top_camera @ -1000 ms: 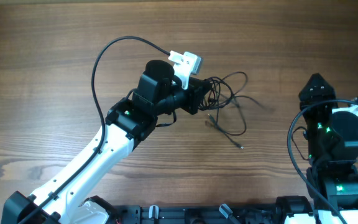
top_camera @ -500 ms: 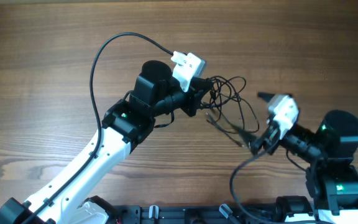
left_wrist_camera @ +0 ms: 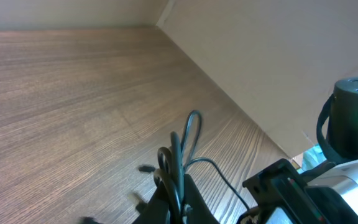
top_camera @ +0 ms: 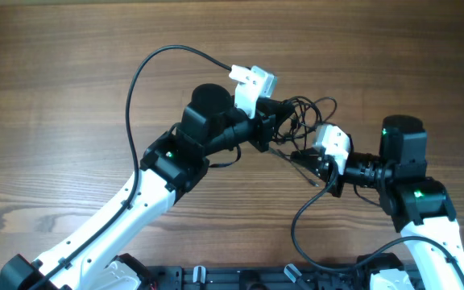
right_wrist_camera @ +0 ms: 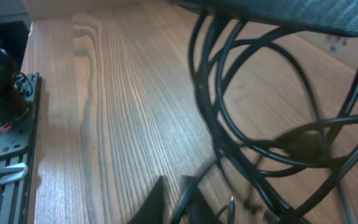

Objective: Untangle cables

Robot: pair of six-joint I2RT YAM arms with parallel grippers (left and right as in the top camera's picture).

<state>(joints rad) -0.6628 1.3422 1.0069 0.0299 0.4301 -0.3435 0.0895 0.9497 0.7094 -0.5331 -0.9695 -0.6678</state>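
The right hand has swung in and snapped shut at a trailing strand; caught or not, I cannot tell. The left hand, clamped tight, holds the cables bunched over the counter, so pulling apart can start.

A wooden table fills the overhead view, its brown grain running left to right with darker streaks here and there. Along its near edge lies a black rail with pale clips on it; the right wrist view shows a black strip with rows of small holes at the table's side, thin red wires just above it. In the left wrist view a plain beige wall meets the table's far edge.
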